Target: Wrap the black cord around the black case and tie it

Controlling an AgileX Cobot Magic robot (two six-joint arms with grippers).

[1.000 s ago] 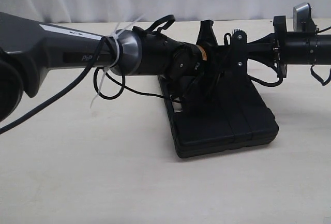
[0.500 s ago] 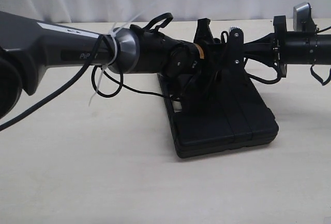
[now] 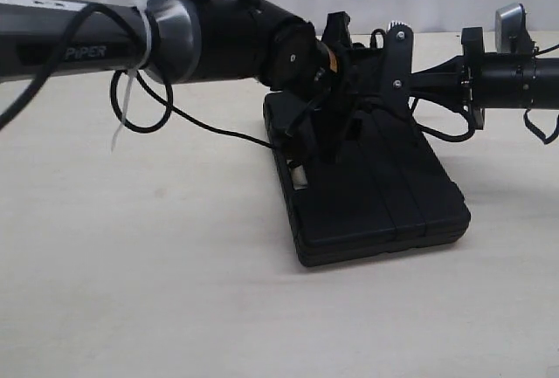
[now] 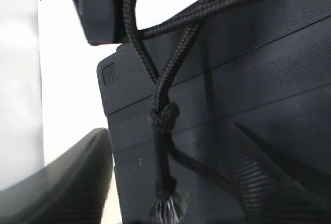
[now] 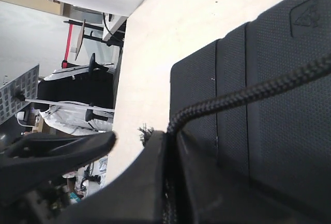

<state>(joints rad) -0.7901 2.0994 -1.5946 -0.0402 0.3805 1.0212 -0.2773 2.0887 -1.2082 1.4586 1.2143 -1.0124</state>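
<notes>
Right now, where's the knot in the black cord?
Left wrist view: the knot in the black cord sits over the black case's grooved lid near one corner, between where two strands join and the frayed end.

the black cord (image 4: 164,115) is braided fibre, matt and rough, its cut end frayed into pale fuzz. the black case (image 4: 269,74) is matt plastic with a fine stippled grain. the table (image 3: 131,291) looks smooth, pale and matt. a grey ring (image 3: 170,33) has a satin, metal-like sheen.
</notes>
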